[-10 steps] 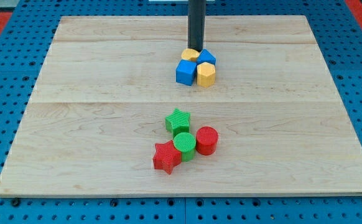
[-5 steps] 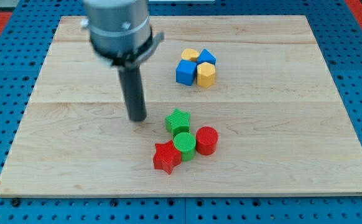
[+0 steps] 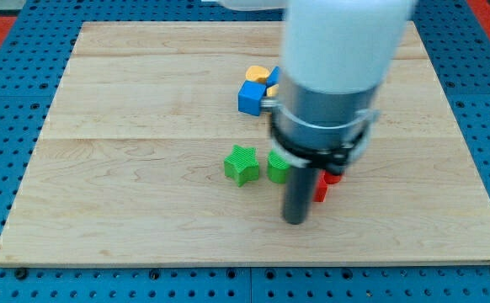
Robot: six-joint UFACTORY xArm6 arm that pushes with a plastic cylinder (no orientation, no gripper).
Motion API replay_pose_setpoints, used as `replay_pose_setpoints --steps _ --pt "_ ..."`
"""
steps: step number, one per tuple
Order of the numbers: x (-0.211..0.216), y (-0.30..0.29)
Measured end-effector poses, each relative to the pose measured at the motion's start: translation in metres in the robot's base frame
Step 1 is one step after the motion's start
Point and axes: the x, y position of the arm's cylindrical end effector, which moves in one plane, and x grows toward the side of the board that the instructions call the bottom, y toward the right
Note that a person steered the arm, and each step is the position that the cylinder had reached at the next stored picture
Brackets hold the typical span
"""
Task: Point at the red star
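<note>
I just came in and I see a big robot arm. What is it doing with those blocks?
The robot arm pushes little blocks around a wooden board with a dark rod. Right now my tip sits near the view's bottom, just below a green block and beside a bit of a red block that the arm mostly hides. A green star sits near the view's middle. Blue and yellow blocks wait farther up, partly hidden.

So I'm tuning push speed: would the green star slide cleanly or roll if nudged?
The green star looks rigid, lying flat on the wooden board, so it would probably slide, not roll. Its points may make it pivot under an off-centre push. My tip sits lower right of it, apart.
</note>
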Motion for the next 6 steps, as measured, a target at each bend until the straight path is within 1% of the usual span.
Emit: replay_pose_setpoints --steps 2,3,4,6 --pt "-0.043 0.002" --pt "-0.044 0.025" --pt "-0.042 0.063" --pt "-0.065 0.089"
